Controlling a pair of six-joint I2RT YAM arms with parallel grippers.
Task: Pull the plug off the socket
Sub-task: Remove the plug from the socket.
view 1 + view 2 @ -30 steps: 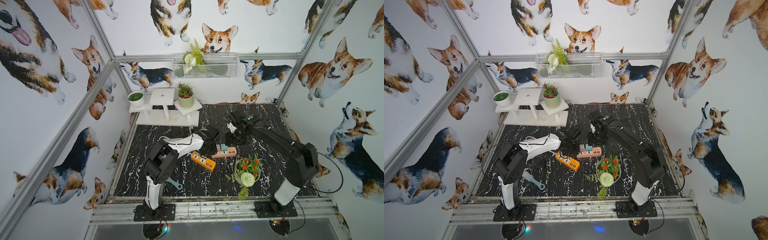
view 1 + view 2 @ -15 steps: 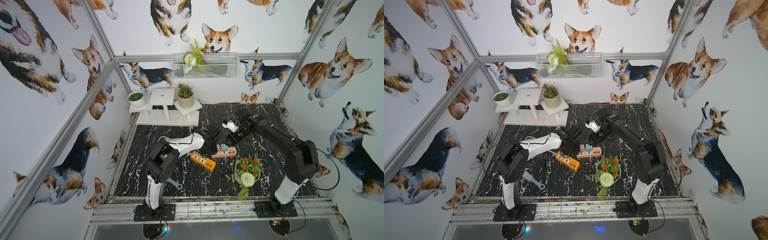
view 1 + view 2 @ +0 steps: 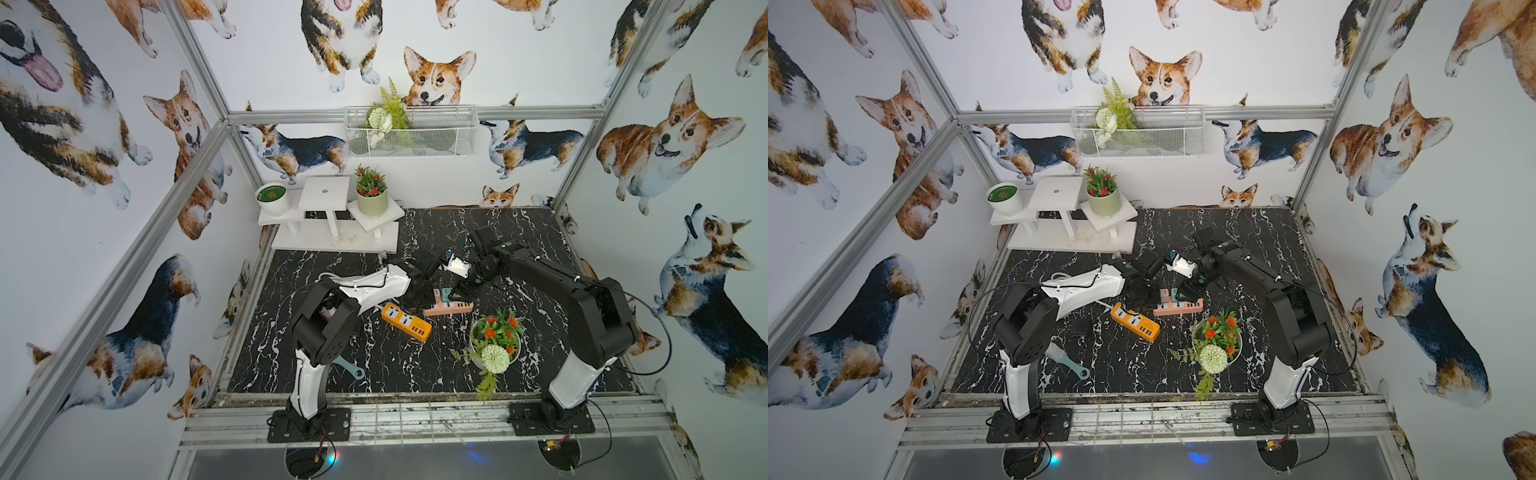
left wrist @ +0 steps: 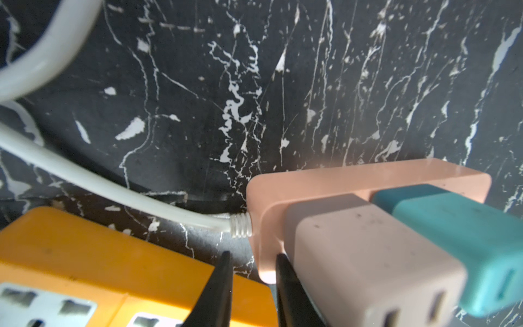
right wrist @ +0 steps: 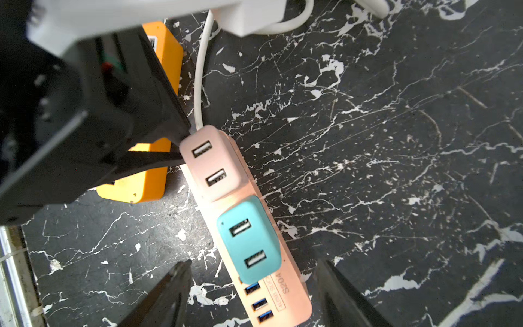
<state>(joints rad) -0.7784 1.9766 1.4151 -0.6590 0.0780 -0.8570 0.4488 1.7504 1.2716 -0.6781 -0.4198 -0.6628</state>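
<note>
A pink socket strip (image 3: 451, 308) (image 5: 285, 294) lies on the black marble floor. Two plugs stand in it: a pale pink adapter (image 5: 212, 164) (image 4: 368, 254) at the cable end and a teal one (image 5: 249, 240) (image 4: 467, 235) beside it. My left gripper (image 4: 252, 254) is partly open with nothing between its jaws. Its fingers (image 5: 152, 158) rest against the strip's cable end, under the pale pink adapter. Over the strip hangs my right gripper (image 5: 253, 262) (image 3: 461, 291), open, with one finger on each side of the teal plug and touching nothing.
An orange power strip (image 3: 406, 321) (image 4: 85, 254) lies close beside the pink one, under my left gripper. The strip's white cable (image 4: 113, 192) curls away behind. A flower pot (image 3: 494, 340) stands near the front, a blue brush (image 3: 351, 368) by the left base, a white shelf (image 3: 332, 232) at the back.
My right gripper has come forward and down from behind the strip to hang over the teal plug, and its jaws have spread wider. The left gripper has stayed at the strip's end.
</note>
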